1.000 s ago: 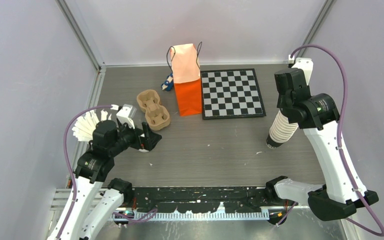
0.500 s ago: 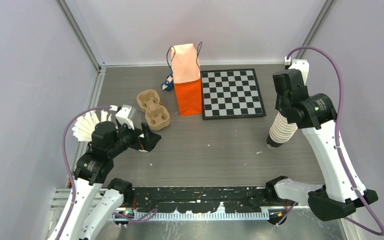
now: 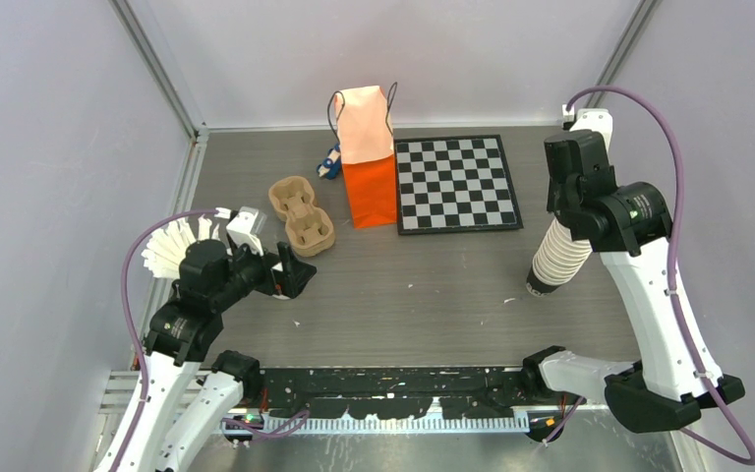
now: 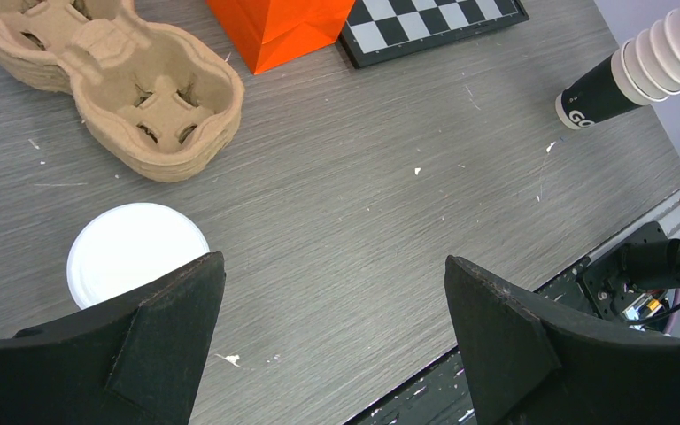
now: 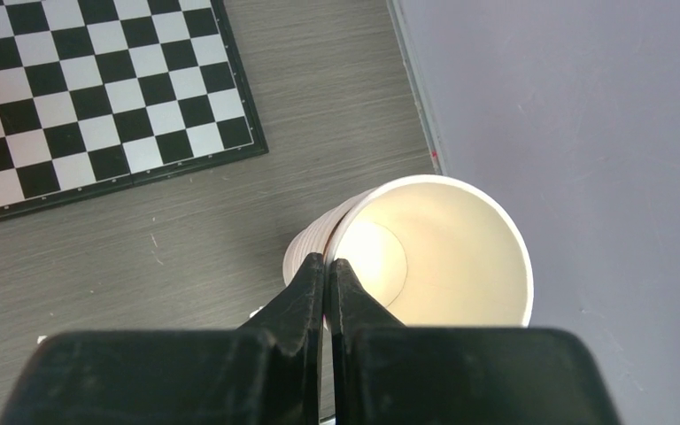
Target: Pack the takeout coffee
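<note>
The right gripper (image 5: pixel 324 264), pointing slantwise, pinches the cup stack (image 5: pixel 443 248); the left gripper (image 4: pixel 332 266) hovers well above the table, wide open.

Grey wood-grain table (image 3: pixel 433 295), pale lilac walls (image 3: pixel 59 147)

carrier (image 4: pixel 155 115) looks matt pulp — cups (image 5: pixel 443 257), bag (image 4: pixel 274 27) paper.

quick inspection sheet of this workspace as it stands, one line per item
surface: grey wood-grain table, white scraps scattered
job's things: orange paper bag upright at rear; cardboard cup carrier; round white lid under left gripper, cup beneath it cannot tell
clutter: chessboard, fanned thin white sticks, small blue object behind bag
grippers: left gripper open, empty; right gripper pinched on rim of tilted stack of cups
cables: purple cables looped along both arms
surroundings: pale walls, metal frame posts
</note>
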Robot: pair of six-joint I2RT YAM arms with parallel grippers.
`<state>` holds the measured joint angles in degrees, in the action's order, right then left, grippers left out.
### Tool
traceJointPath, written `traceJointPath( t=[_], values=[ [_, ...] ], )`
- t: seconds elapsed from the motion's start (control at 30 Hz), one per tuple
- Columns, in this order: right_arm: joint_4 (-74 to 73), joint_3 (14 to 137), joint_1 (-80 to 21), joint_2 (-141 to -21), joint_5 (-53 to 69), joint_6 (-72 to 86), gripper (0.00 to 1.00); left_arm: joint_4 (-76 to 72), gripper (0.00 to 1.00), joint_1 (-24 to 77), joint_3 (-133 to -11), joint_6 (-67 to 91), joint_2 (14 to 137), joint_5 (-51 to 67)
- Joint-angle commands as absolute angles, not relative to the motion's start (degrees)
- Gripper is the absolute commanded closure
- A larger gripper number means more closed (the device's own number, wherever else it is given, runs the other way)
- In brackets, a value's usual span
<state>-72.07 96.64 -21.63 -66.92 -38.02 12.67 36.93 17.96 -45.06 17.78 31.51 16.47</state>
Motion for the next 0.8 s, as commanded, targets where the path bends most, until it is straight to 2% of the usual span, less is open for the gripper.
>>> traceJointPath(
  t=[0.0, 0.3, 0.77],
  values=[
    [-72.78, 101.47, -21.43, -67.82, -40.48, 10.78, 1.0, 36.12, 0.04, 18.11, -44.82, 17.37, 31.17, 16.35],
    [-75.25, 109.33, -21.44, -69.23, -40.89, 10.41, 1.0, 36.17, 0.04, 18.11, -44.82, 17.4, 31.56, 16.61],
    [-83.52, 128.72, -21.37, -75.64, -41.59, 12.15, 1.0, 35.96, 0.04, 18.11, -44.82, 17.49, 31.88, 17.2]
  ],
)
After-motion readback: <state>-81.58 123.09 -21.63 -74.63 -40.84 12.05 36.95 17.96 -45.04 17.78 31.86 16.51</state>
